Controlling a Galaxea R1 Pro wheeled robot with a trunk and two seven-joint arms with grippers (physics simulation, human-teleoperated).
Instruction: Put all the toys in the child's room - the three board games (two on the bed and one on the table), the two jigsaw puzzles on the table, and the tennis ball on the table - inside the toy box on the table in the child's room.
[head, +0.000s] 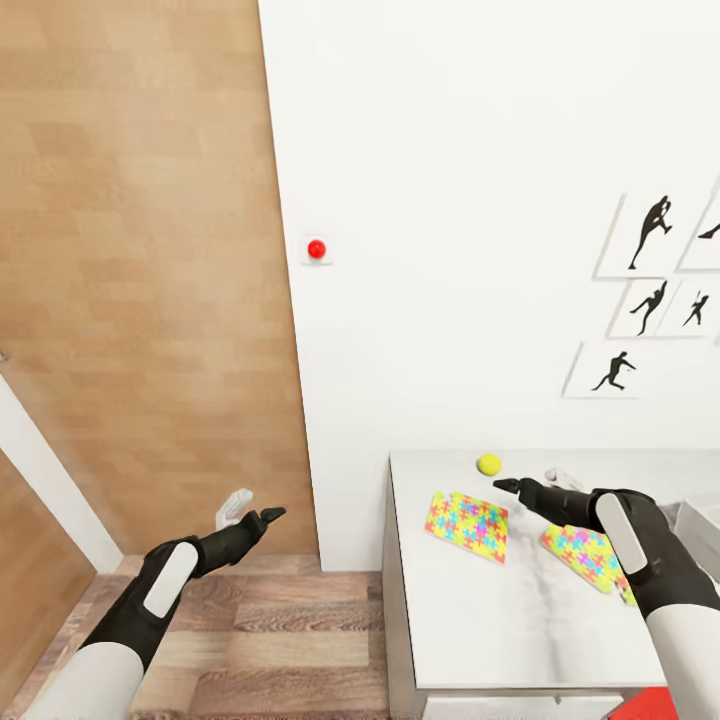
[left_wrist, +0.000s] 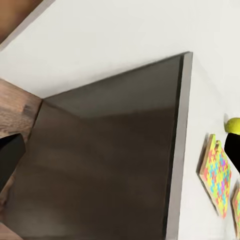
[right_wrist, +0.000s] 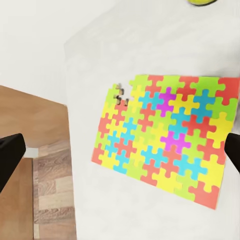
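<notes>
Right end effector (head: 507, 487) over the counter (head: 520, 620), spread and empty.
Ball (head: 489, 464) at its 11 o'clock, puzzle (head: 467, 522) at 7; left end effector (head: 268, 516) over the floor.

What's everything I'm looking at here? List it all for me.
jigsaw puzzles: two, multicoloured; one lying flat near the table's left end, the other partly under the right arm
tennis ball: one, yellow-green, on the table near the wall
table: one, pale grey top, against the white wall
red button: one, on the white wall
silhouette pictures: several, black on white, on the wall at right
wooden door: one, light brown, left
left gripper: black, over the floor, jaws open
right gripper: black, above the table, jaws open
</notes>
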